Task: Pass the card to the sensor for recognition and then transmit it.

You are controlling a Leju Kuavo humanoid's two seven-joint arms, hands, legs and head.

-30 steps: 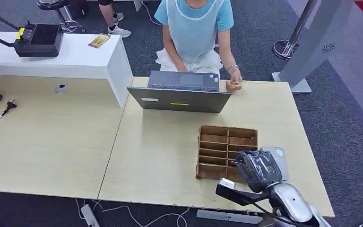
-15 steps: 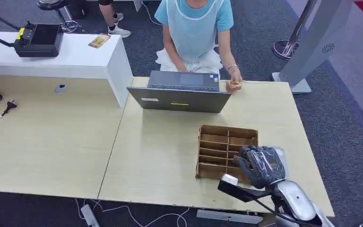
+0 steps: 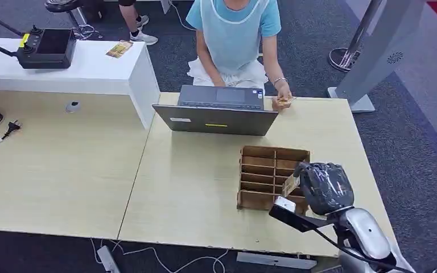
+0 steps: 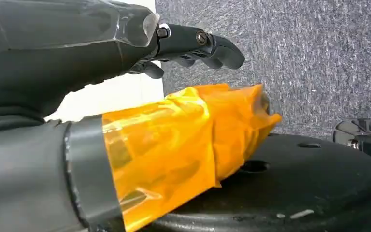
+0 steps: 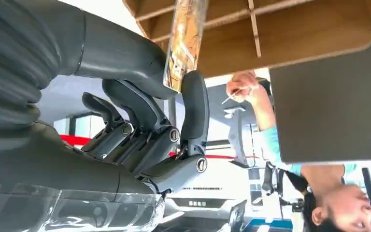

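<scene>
Right hand (image 3: 323, 186) hovered over the wooden divider box (image 3: 264, 173) near the desk's (image 3: 193, 187) front right edge, pinching the card (image 3: 290, 184) upright between thumb and finger above the compartments. Left hand (image 4: 125, 58) hung over the carpet, fingers loosely spread, holding nothing. Laptop (image 3: 216, 116) stood at the far edge.

A silver right arm (image 3: 359, 236) is seen ending in a dark plastic-wrapped right hand (image 3: 324, 186); the left hand (image 4: 125, 130) is bound with orange tape.
</scene>
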